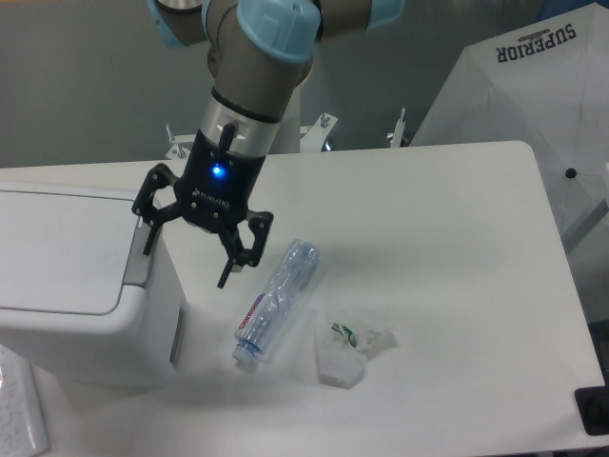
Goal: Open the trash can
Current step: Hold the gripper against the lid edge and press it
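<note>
- Fixed camera: the trash can (67,276) sits at the table's (457,238) left edge, lid flat and shut, grey push tab (141,257) on its right side; the gripper (185,253) hangs just above that tab, fingers spread wide and holding nothing.
- Risk: one finger is over the tab, the other off the can's side; pressing down off-centre may miss the tab, or a drift right could knock the bottle (278,301) lying near the can.
</note>
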Robot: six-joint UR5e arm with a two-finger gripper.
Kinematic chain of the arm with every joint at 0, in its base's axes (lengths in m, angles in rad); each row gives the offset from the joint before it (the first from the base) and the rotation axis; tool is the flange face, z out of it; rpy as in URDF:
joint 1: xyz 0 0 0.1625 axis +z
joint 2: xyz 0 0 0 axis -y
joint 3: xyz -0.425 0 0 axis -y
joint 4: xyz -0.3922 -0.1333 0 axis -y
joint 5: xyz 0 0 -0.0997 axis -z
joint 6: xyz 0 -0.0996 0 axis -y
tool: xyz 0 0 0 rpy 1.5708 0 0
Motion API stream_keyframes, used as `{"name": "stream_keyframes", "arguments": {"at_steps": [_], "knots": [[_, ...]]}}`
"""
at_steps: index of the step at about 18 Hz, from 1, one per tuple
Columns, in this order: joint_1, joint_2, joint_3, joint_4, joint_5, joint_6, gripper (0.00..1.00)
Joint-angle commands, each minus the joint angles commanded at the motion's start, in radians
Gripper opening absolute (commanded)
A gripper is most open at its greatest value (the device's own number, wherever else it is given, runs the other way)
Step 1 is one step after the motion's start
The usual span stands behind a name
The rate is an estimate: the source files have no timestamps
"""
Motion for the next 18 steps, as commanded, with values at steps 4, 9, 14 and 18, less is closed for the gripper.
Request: {"name": "stream_keyframes", "arguments": {"at_steps": [4,9,14,18], "knots": [[-0.008,0.0,-0.008,0.0,0.005,-0.008,1.0],[-0.018,-0.005,-0.011,0.0,0.005,-0.011,1.0],[-0.018,-0.005,-0.009,0.0,0.005,-0.009,1.0],[-0.018,-0.012,-0.005,0.0,0.005,-0.009,1.0]]}}
